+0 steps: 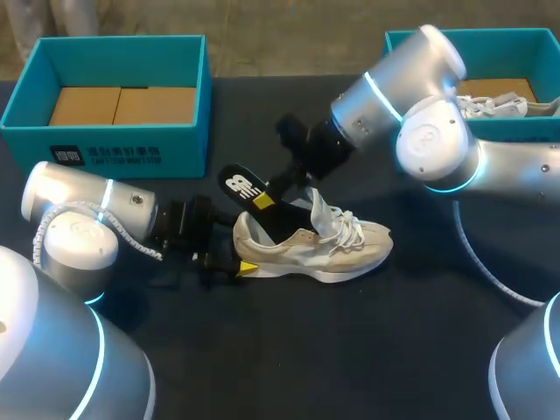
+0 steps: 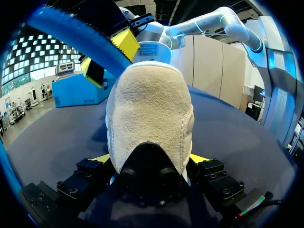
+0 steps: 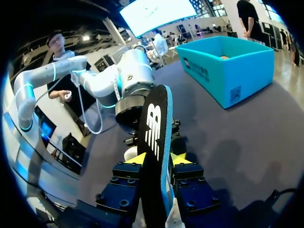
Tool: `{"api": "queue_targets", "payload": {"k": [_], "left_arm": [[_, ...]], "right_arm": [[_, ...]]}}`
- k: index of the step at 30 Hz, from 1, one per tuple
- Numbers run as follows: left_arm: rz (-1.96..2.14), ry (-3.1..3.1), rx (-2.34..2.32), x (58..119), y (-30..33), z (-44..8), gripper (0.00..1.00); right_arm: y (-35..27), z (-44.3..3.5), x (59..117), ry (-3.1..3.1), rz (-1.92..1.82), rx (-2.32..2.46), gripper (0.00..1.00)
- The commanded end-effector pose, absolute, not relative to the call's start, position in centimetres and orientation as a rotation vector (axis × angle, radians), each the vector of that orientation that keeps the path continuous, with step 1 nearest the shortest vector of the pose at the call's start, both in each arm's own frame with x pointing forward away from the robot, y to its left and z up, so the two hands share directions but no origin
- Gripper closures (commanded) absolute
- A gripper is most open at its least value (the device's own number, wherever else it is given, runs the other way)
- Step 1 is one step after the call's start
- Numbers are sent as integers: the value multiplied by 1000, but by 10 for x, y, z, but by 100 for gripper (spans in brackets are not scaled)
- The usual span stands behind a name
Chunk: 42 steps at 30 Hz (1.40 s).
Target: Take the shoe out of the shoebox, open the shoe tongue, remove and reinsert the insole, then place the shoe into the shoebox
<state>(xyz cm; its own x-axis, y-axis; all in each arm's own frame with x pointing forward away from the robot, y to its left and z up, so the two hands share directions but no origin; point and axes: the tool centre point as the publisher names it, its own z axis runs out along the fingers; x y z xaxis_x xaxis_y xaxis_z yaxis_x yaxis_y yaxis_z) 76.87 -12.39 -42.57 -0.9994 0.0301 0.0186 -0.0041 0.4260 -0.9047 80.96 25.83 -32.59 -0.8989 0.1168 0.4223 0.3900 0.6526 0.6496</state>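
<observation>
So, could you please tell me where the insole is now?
In the head view the insole is mid-table, clamped in the right claw, slanting up over the heel of the shoe, which the left claw holds.

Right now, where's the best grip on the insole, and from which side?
Grip the insole at its free end, which sticks up and back out of the shoe; the rest is hidden inside. Come from above the collar and pinch its two flat faces, as the right gripper does: it is thin and broad.
</observation>
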Motion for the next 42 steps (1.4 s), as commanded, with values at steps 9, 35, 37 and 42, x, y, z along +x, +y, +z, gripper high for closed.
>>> {"api": "queue_targets", "payload": {"k": [9, 35, 37, 42], "left_arm": [[1666, -2625, -24, 769, -123, -427, 100], [1666, -2625, -24, 769, -123, -427, 100], [1666, -2625, -24, 769, -123, -427, 100], [1666, -2625, -24, 769, -123, -427, 100]], "right_arm": [[265, -327, 817, -2501, -1091, -316, 100], [266, -220, 848, -2648, -1545, -348, 100], [268, -209, 852, -2659, -1585, -349, 100], [271, -198, 856, -2682, -1611, -353, 100]]}}
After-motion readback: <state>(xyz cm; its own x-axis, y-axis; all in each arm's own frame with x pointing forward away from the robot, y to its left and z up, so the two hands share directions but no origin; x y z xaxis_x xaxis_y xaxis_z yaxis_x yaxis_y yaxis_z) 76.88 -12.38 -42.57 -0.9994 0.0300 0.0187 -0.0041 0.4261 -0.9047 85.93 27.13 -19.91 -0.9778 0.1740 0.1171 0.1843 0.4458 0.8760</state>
